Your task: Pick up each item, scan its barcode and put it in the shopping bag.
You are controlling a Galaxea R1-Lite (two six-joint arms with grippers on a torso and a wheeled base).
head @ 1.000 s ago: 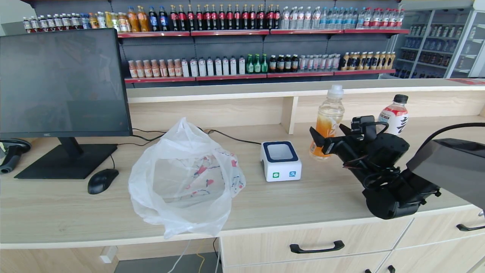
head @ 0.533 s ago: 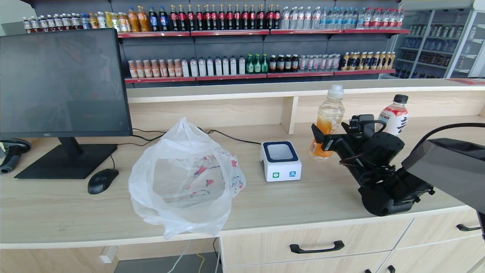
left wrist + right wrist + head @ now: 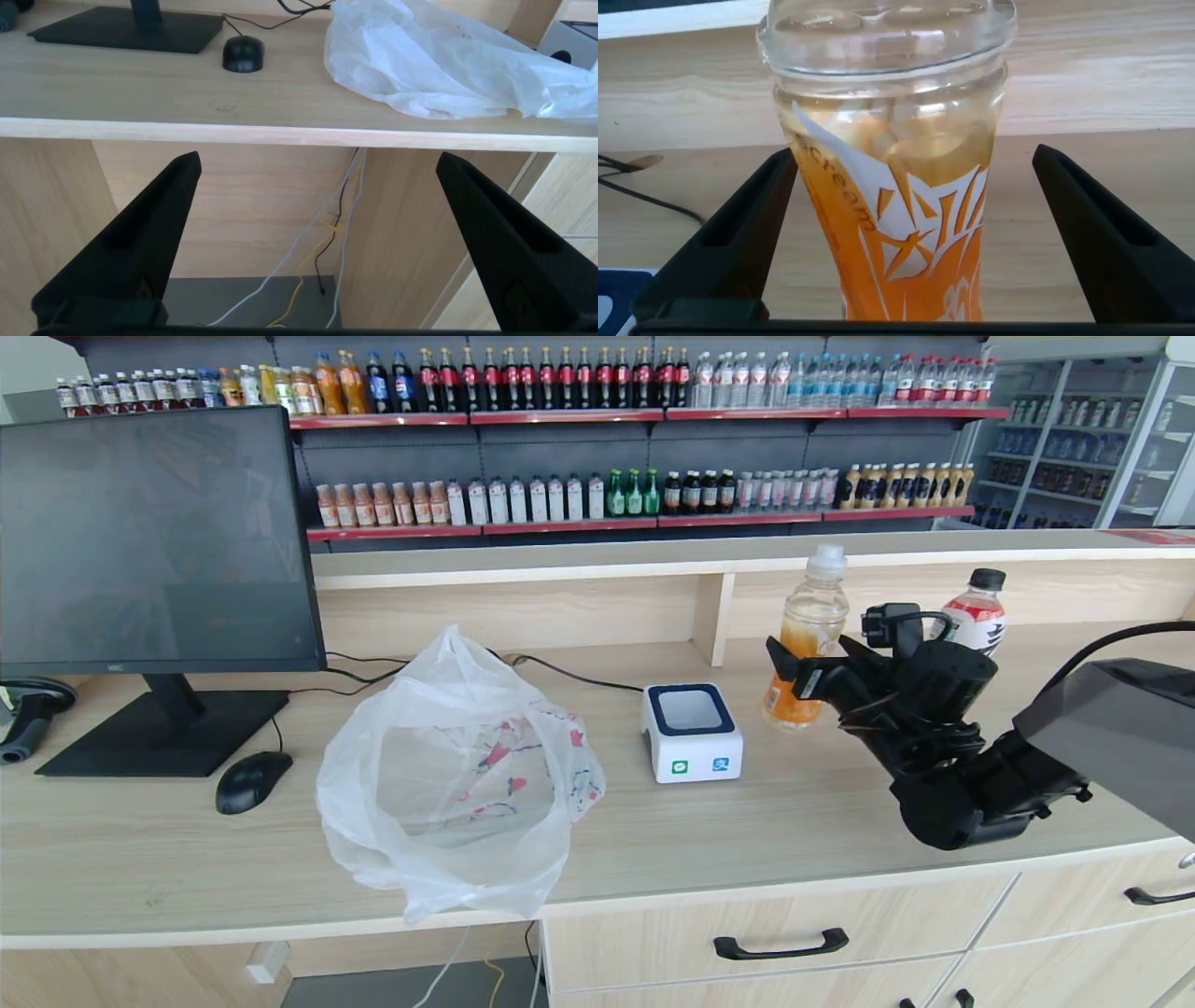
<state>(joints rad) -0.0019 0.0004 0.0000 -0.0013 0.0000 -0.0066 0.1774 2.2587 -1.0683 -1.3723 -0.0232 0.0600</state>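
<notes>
My right tool (image 3: 807, 663) is released, fingers spread wide. The orange bottle (image 3: 895, 187) stands upright on the table (image 3: 653, 821), straight ahead between them, so this arm is nearer. I'd close next.

This is a small shop, seen from behind its checkout table (image 3: 766, 812). On the far wall, red-edged shelves (image 3: 560, 418) carry long rows of bottled drinks (image 3: 523, 378), and glass-fronted racks (image 3: 1046, 439) of more bottles stand at the far right. The table holds a till monitor (image 3: 154, 537) with a mouse (image 3: 253, 781), a handheld scanner (image 3: 33, 709) at the far left, a white scanner box (image 3: 691, 733) and an open plastic shopping bag (image 3: 457, 784).
</notes>
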